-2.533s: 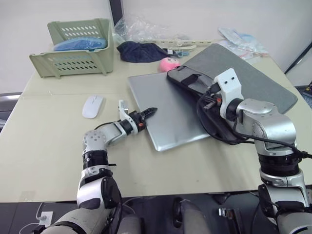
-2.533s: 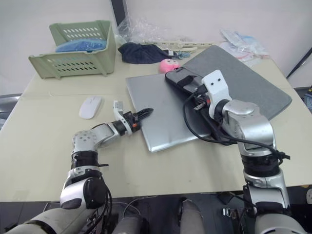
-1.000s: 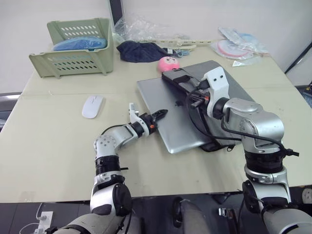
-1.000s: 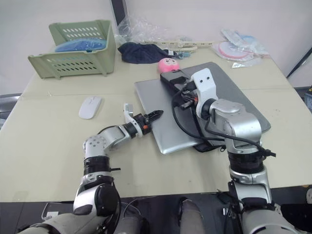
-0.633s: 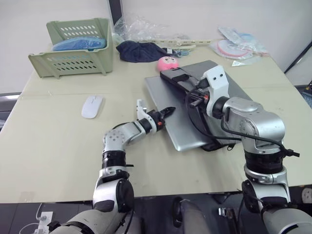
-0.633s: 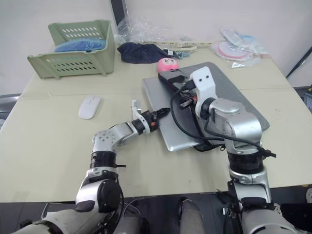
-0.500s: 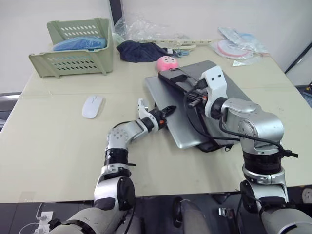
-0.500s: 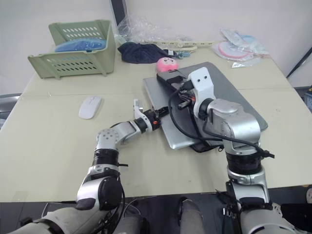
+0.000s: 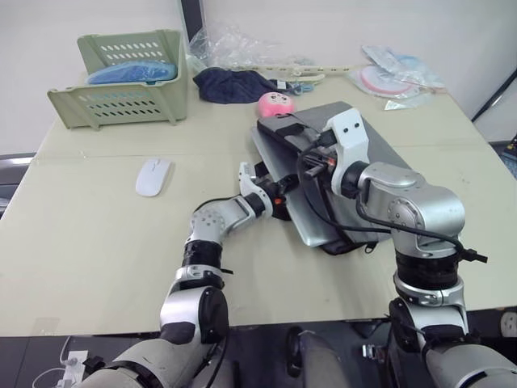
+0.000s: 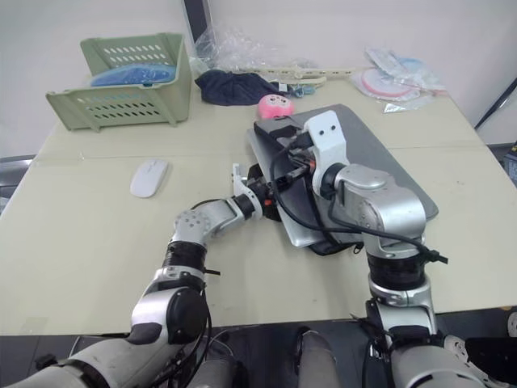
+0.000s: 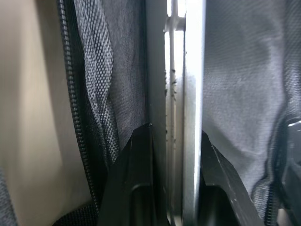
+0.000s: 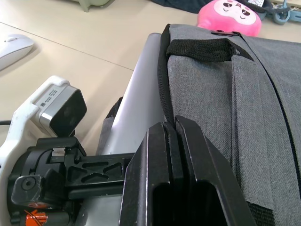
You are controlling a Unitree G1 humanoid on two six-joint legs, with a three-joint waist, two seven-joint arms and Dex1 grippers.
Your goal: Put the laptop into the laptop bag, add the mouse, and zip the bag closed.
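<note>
Surface: beige tabletop [image 9: 89, 242], matte, with a seam line running across it at mid depth; carries everything below.
Room: pale wall behind the far edge; dark vertical post at the back centre; dark floor below the near edge.
Writing: small label on the left wrist camera housing, seen in the right wrist view, too small to read; no other legible text.
Laptop [image 9: 311, 222]: silver, flat, mostly inside the open mouth of the laptop bag; near-left edge and corner exposed.
Laptop bag [image 10: 380, 158]: grey fabric, lying flat right of centre, black trim and black strap handle at its far-left corner; open zipper edge visible in the left wrist view alongside the laptop's edge.
Mouse [image 9: 153, 175]: white, on the bare tabletop, well apart to the left of the bag.
Left end effector [image 11: 171, 141]: at the laptop's exposed left edge, black fingers [image 11: 136, 169] closed on either side of the thin silver edge, gripping it.
Right end effector [image 12: 171, 129]: on the bag's upper flap near the strap handle, fingers pressed together, pinching the black-trimmed edge of the fabric.
Around: pink plush toy [image 9: 275, 103] touching or just beside the bag's far-left corner; green slatted basket [image 9: 121, 101] at far left holding something blue; dark cloth [image 10: 234, 85] behind the toy; crumpled clear plastic at the back; plastic packets [image 9: 396, 77] at the far right.
In the way: right forearm and its cables lying over the middle of the bag, hiding part of the opening.
</note>
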